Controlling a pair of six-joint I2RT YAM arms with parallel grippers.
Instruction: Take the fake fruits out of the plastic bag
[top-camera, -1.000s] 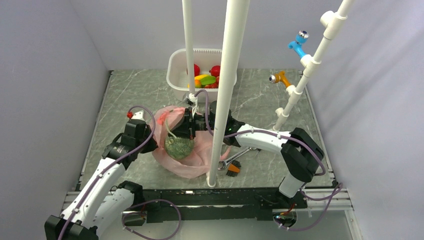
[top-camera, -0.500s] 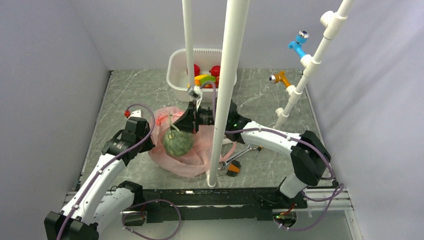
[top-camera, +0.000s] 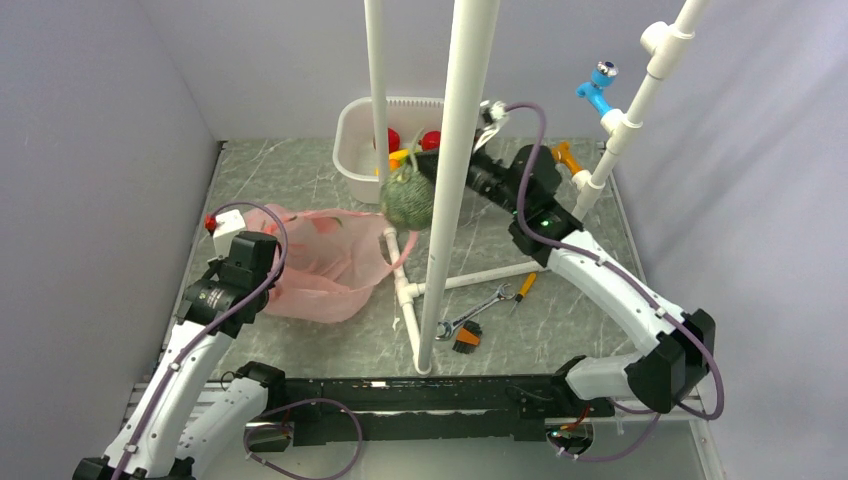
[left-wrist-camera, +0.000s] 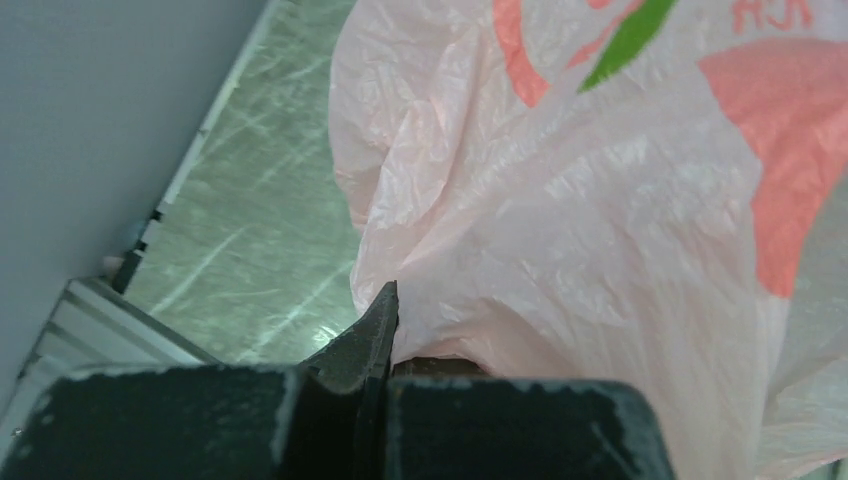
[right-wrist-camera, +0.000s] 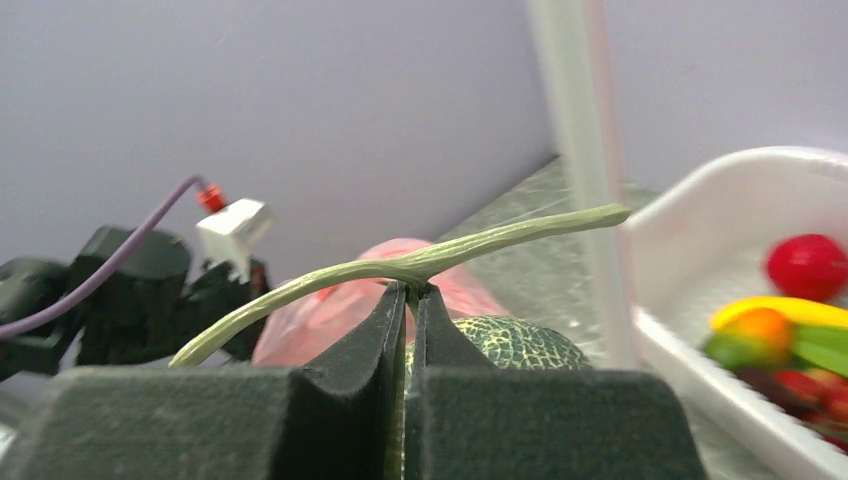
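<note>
One dull-green ball (top-camera: 406, 200) out of the plastic bag (top-camera: 320, 262), hung by its thin stem (right-wrist-camera: 480, 240) in the clamped right pincer (right-wrist-camera: 408, 290), near the white tub (top-camera: 349, 140) at the desk's (top-camera: 290, 180) far edge. By the left edge, left pincer (left-wrist-camera: 385, 300) pinching the bag. Could slip off mid-swing: thin stem

The grey marbled desk (top-camera: 290, 185) is occupied by the plastic bag (top-camera: 320, 270) at left, a white tub (top-camera: 350, 145) at the rear, and a wrench (top-camera: 470, 318) beside white piping (top-camera: 480, 277).
</note>
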